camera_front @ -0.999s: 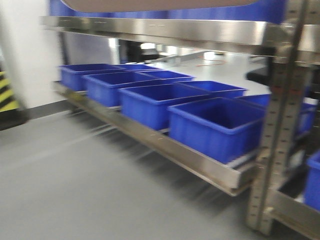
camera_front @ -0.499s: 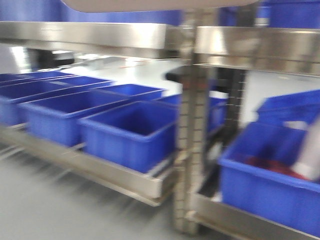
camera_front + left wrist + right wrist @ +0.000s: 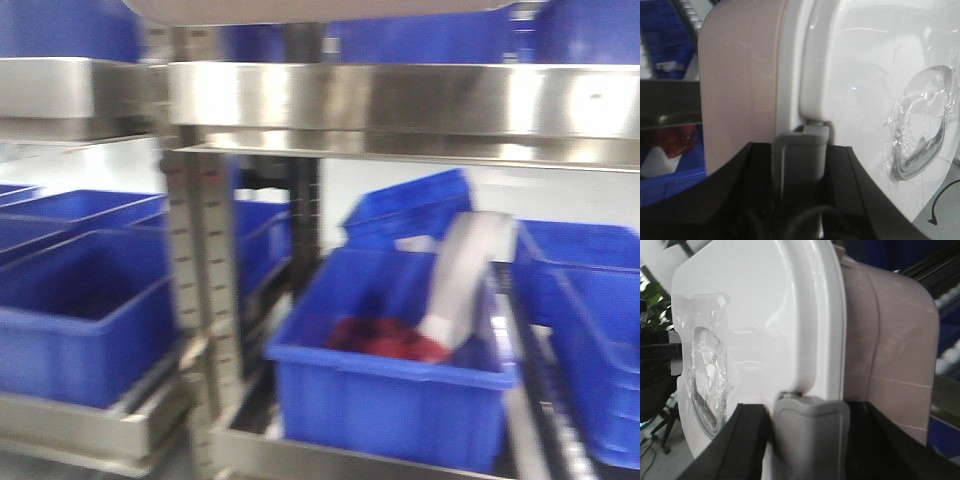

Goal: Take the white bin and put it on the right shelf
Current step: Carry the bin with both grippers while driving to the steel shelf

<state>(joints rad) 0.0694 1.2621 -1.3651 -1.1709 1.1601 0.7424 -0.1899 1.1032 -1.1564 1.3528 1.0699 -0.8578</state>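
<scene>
The white bin fills both wrist views: pinkish-white body (image 3: 740, 85) (image 3: 895, 350) and white lid (image 3: 865, 80) (image 3: 765, 325). My left gripper (image 3: 800, 167) is shut around a grey latch (image 3: 801, 150) at the lid's edge. At the opposite end, my right gripper (image 3: 810, 432) is shut around the other grey latch (image 3: 812, 425). In the front view only the bin's underside (image 3: 320, 8) shows, along the top edge. The right shelf (image 3: 400, 100) is a shiny steel rail just below and ahead of it.
A perforated steel upright (image 3: 200, 300) divides the rack. On the lower level sits a blue bin (image 3: 390, 400) holding red items and a white roll (image 3: 460, 280). More blue bins (image 3: 80, 320) (image 3: 590, 330) flank it. Blue bins (image 3: 430, 40) stand behind the steel rail.
The front view has swung to the right: the upright slid from right of centre to the left, and the blue bin with red items came to the middle. The white bin stays overhead.
</scene>
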